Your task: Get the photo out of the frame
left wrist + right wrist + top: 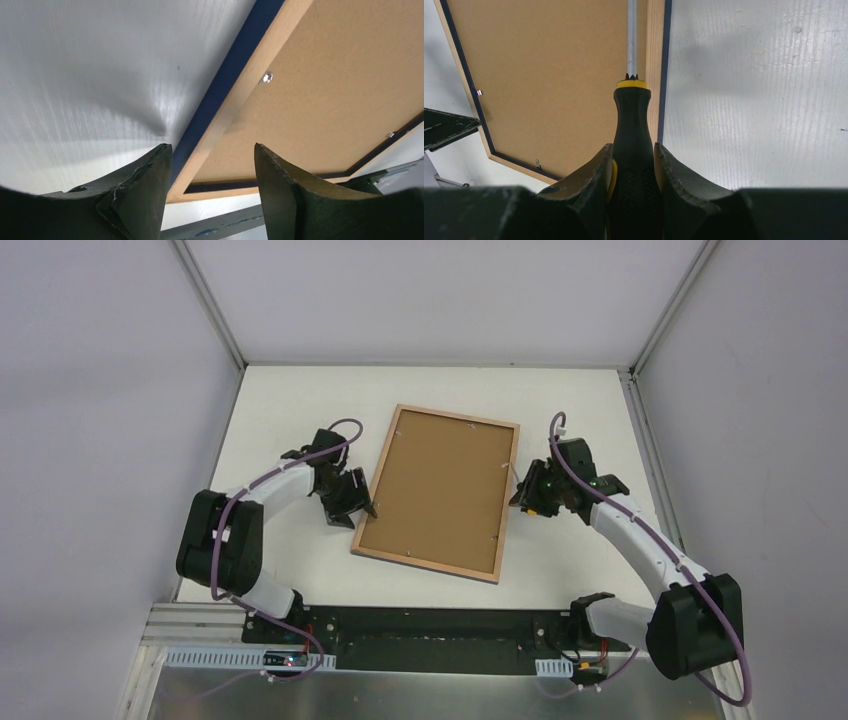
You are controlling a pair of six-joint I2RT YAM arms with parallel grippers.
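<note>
The frame (509, 500) lies face down mid-table, its light wood back rim around the brown backing board (440, 490). The photo is hidden under that board. My left gripper (362, 502) is open at the frame's left edge. In the left wrist view its fingers (280, 175) stand wide apart with the frame's wood rim (240, 95) and navy side showing between them. My right gripper (633, 145) is shut on a black and yellow screwdriver (633, 115). The screwdriver's metal shaft (631, 35) runs along the frame's right rim (655, 65).
Small metal tabs (267, 77) (479, 92) hold the backing board at the rim. White walls enclose the table on three sides. A black rail and a metal plate (430, 640) run along the near edge between the arm bases.
</note>
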